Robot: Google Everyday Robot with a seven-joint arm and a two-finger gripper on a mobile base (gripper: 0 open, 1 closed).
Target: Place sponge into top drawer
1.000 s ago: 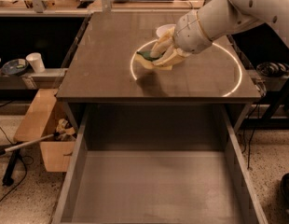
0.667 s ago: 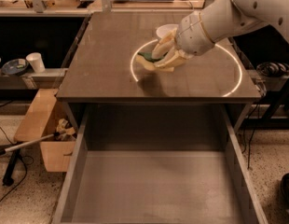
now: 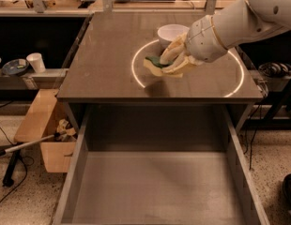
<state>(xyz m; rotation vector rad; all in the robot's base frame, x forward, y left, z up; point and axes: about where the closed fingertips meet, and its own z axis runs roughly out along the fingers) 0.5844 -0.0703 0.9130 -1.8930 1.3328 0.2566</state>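
The sponge (image 3: 154,63), dark green on top with yellow foam below, is held between the cream fingers (image 3: 170,52) of my gripper (image 3: 165,63) just above the brown tabletop (image 3: 108,55), inside a bright ring of light. The white arm reaches in from the upper right. The top drawer (image 3: 155,186) is pulled out wide open below the table's front edge, its flat grey bottom bare. The gripper and sponge are over the table, behind the drawer.
A white bowl (image 3: 171,33) stands on the table just behind the gripper. A wooden box (image 3: 42,125) with a stick leaning on it sits on the floor at left. A white cup (image 3: 35,62) and a dish (image 3: 13,66) rest on a left shelf.
The gripper with the sponge has shifted slightly toward the table's front. The drawer and bowl have not moved.
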